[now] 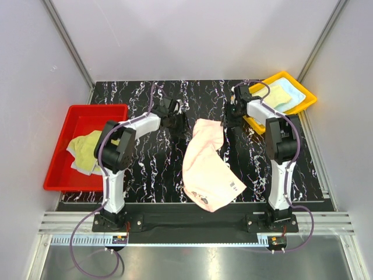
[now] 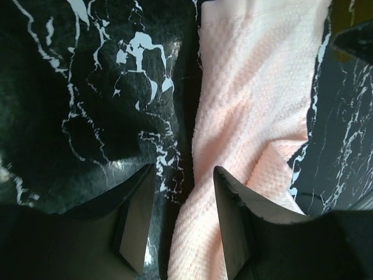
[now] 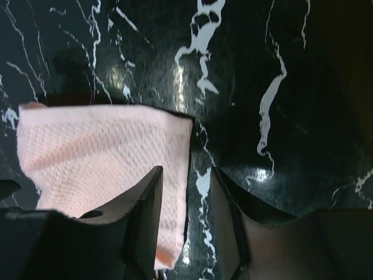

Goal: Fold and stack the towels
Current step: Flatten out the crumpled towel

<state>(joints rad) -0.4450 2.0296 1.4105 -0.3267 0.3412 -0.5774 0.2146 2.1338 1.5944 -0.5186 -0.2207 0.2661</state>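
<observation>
Two grippers stand at the far end of one peach-pink towel, which lies on the black marbled table between the arms. The towel runs from a narrow, rumpled far end to a wider near part that reaches the table's near edge.

**Left gripper: released.**
- The jaws stand well apart and hold nothing.
- The gap shows bare table and the left border of the towel.
- One finger is over bare table, the other over the cloth.
- The wrist view does not show whether that finger touches the cloth.

**Right gripper: jaws parted, not clamped.**
- A flat corner of the towel lies below it, with the cloth's side edge running down into the gap.
- One finger is over the cloth, the other over bare table (a strip of table shows between it and the cloth edge).
- No grasp is visible, and contact between the pads and the cloth cannot be told.

**Other towels**
- The red tray, at the left of the table, holds a crumpled yellow-green towel with paler cloth showing beneath it.
- The yellow tray, at the far right corner, holds a pale yellow-green towel lying flat on a light blue towel.
- Both trays are well apart from the peach-pink towel, and neither gripper is over a tray.
</observation>
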